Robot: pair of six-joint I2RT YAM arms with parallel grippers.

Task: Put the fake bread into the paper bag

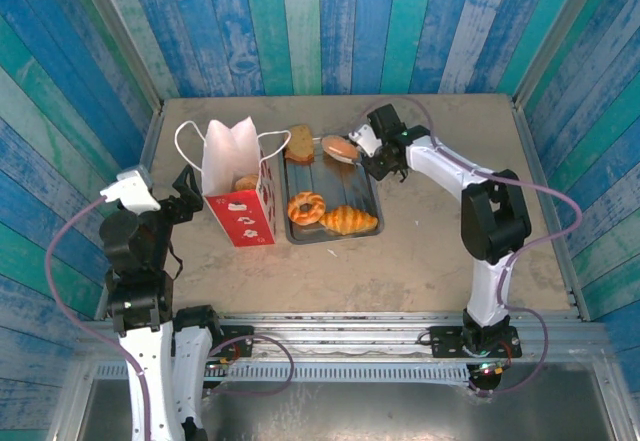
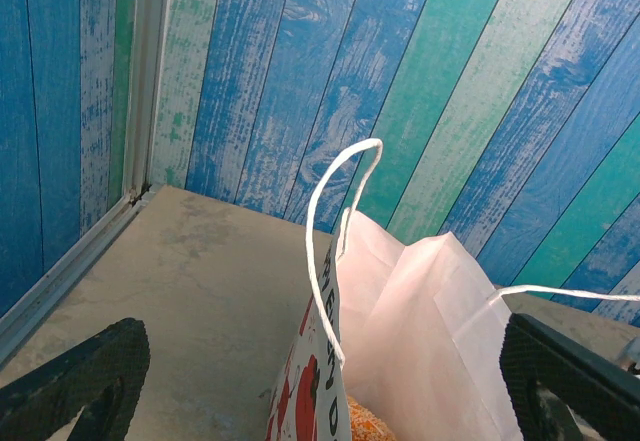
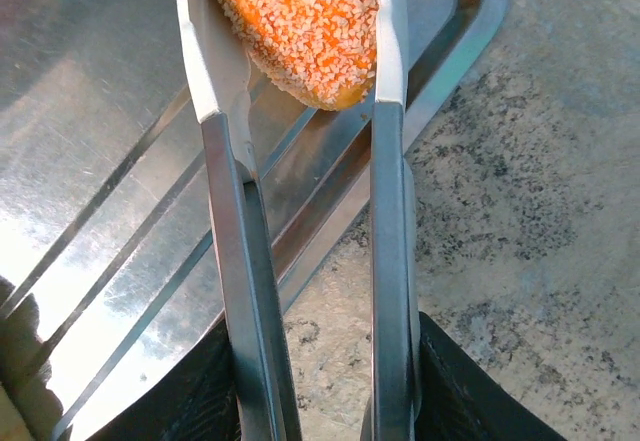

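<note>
The carry step is judged to be in hand: a crumbed bun (image 3: 310, 21) is clamped in tongs (image 3: 235, 211) held shut by the right tool (image 1: 378, 153), above the tray's (image 1: 372, 196) far right corner. The left tool (image 2: 322, 376) is spread open beside the paper bag (image 1: 235, 176), left of the worktop's centre. Next, the bun must be swung left over the bag's mouth and released.

Robot test booth, blue plank walls (image 1: 350, 21)

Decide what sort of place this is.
Probably a staged robot test cell, not a bakery: painted plank walls box in a table, the right gripper holds tongs, and fake bread sits on a tray beside a paper bag.
</note>
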